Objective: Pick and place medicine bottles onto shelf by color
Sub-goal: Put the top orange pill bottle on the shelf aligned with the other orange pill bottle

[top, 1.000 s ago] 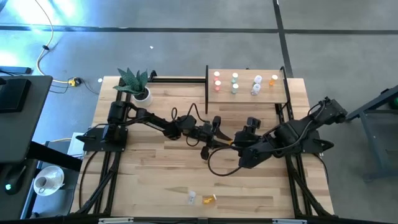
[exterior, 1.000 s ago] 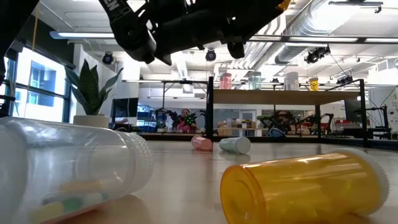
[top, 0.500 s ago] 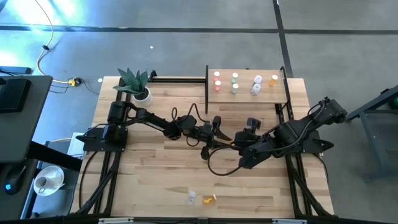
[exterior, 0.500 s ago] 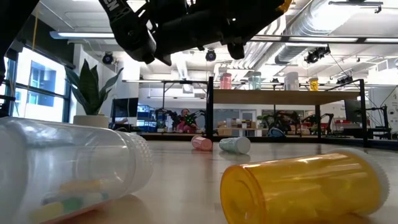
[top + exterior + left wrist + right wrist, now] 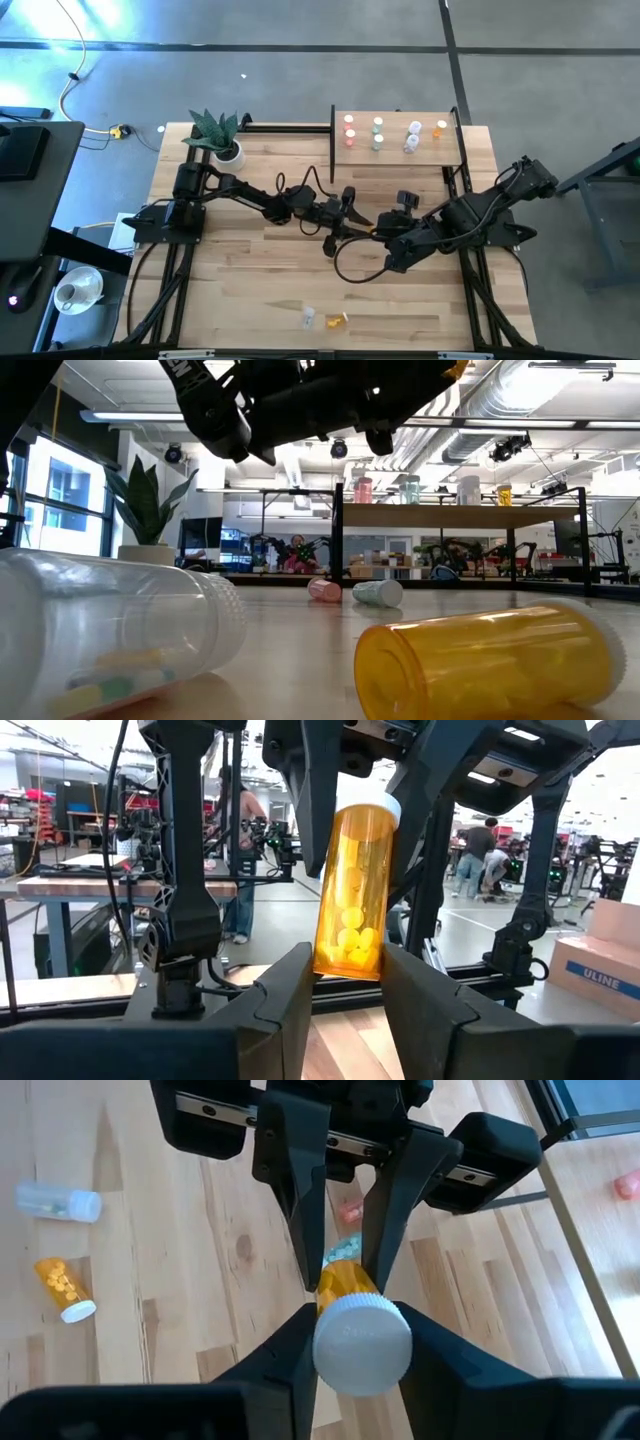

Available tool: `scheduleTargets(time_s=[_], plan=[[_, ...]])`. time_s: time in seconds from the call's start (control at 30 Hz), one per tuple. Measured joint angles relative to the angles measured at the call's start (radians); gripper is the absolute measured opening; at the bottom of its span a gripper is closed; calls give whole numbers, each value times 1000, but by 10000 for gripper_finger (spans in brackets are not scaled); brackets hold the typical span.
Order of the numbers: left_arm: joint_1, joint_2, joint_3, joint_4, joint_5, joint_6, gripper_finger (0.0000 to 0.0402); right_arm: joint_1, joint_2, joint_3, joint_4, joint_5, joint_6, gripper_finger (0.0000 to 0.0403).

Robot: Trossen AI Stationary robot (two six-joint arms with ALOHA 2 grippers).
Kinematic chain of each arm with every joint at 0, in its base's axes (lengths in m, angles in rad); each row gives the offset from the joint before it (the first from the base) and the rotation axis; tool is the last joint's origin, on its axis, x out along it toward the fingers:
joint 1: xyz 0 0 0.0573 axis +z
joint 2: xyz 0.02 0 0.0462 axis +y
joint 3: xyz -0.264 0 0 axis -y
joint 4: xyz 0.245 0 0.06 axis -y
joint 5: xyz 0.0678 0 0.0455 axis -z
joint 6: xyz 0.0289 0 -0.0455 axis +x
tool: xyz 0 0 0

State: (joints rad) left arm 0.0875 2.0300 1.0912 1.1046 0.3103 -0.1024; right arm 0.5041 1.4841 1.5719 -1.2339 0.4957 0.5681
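Note:
An orange medicine bottle with a white cap hangs in the air over the table's middle, nearly upright with its cap up. My left gripper is shut on its lower end. My right gripper is shut on its cap. In the high view the two grippers meet at the bottle. The shelf at the far right carries red, green, white and orange bottles standing in a row. A clear bottle and another orange one lie on their sides near the front edge. My left gripper pinches the bottle's bottom end between its two fingers, coming in about level from the table's left. The bottle stands up out of the fingers, clear of the table. My right gripper has its two fingers on opposite sides of the white cap, slanting down from the table's right. Its fingers lie across the bottle's top end, above the left gripper's fingers.
A pink bottle and a green bottle lie on the table below the grippers, in front of the shelf. A potted plant stands at the far left. The shelf's black frame rises along the shelf's left side.

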Motion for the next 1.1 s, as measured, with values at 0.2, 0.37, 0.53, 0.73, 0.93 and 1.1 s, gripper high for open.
scheduleTargets(time_s=[0.2,0.37,0.53,0.73,0.93,1.1], plan=[[0,0,0,0,-16,-8,112,0,0,0,-2,0,1,94],[0,0,0,-28,-13,27,127,0,0,0,-2,-1,11,94],[9,0,0,-80,-7,34,172,0,0,0,-4,-1,20,93],[40,0,0,-99,-2,-24,229,0,0,0,-68,39,75,93],[96,-5,0,-147,19,-83,238,-16,-2,0,-184,166,175,93],[125,-5,0,-201,20,-81,224,-88,-24,0,-287,243,269,93]])
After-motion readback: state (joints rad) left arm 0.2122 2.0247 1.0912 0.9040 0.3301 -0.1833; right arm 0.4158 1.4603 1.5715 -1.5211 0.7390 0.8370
